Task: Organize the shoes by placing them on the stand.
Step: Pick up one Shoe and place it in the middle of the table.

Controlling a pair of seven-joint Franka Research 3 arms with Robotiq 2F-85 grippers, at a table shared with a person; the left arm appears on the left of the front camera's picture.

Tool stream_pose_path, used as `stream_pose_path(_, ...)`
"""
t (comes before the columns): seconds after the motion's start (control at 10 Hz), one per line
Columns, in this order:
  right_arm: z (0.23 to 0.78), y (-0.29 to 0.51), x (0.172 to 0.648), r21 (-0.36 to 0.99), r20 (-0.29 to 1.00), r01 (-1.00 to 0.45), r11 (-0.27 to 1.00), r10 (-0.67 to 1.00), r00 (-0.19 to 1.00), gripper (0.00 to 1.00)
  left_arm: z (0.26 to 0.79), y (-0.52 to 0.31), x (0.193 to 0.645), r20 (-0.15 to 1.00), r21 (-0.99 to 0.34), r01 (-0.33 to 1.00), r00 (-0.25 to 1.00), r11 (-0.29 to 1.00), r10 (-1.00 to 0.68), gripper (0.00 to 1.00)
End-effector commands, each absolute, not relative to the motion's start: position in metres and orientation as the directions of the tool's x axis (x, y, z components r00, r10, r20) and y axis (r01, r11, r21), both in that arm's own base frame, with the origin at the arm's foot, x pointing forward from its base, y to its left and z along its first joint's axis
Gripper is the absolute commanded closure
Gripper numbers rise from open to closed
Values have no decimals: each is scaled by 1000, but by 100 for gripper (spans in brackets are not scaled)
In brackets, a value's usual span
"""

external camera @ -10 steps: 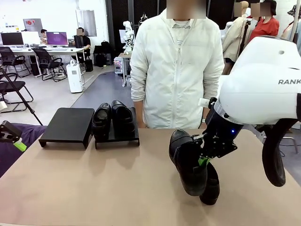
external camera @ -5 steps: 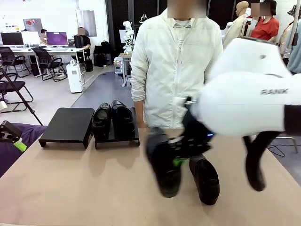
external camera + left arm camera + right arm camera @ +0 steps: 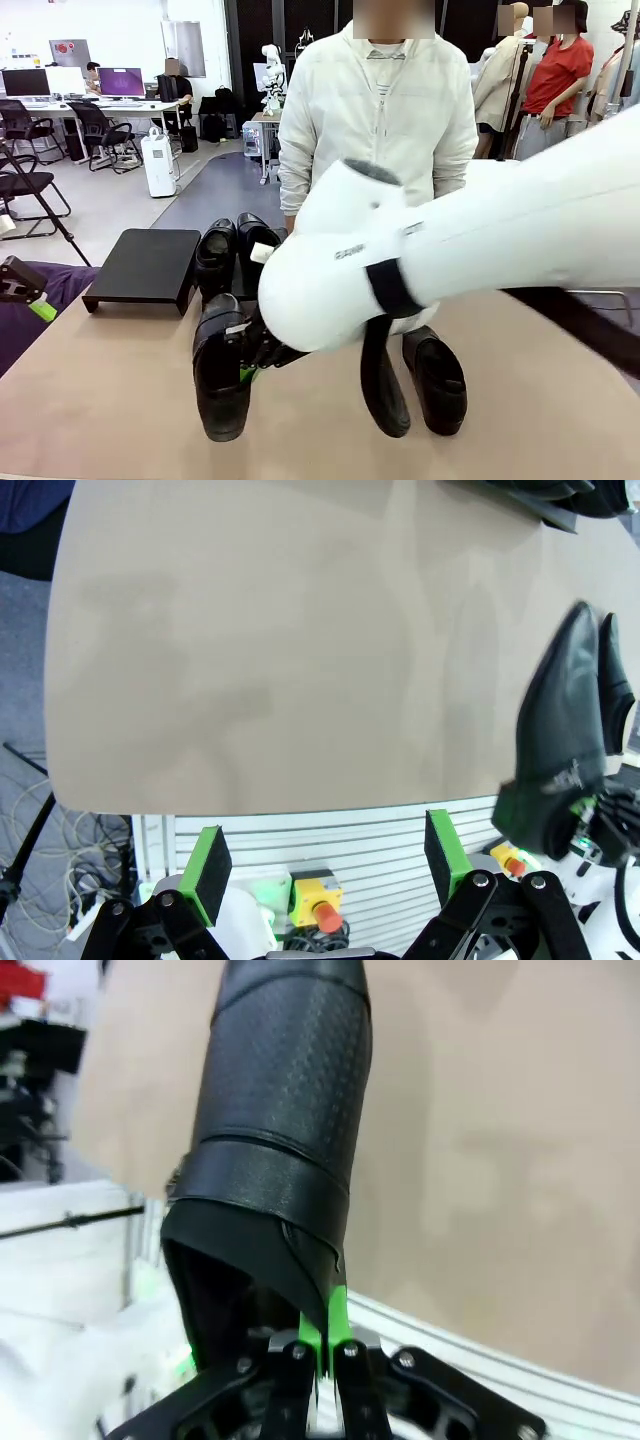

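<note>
Black shoe (image 3: 285, 1110) in tool (image 3: 328, 1330)

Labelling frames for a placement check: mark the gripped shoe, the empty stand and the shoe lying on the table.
gripped shoe (image 3: 221, 392), front view, middle of its upper.
empty stand (image 3: 148, 262), front view, middle of its top.
tabletop shoe (image 3: 438, 388), front view, on its upper.

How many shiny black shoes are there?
4 glossy black leather shoes: two sit on the matte-black platform, partly behind the white arm; one is pinched in the right fingers; one lies on the tan table.
</note>
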State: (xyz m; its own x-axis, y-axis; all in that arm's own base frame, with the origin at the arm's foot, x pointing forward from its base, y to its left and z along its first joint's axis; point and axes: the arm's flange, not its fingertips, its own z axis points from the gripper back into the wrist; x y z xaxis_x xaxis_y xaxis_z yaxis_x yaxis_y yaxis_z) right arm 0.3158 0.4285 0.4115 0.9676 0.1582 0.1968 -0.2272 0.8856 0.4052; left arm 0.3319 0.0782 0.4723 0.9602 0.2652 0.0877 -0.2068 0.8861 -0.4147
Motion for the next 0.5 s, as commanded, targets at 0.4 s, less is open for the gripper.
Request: stream_pose_path(0.4,370,468,337,310,113,-56,949,22,993,100,472,78,331,90,-408,-218,957,886,277,0)
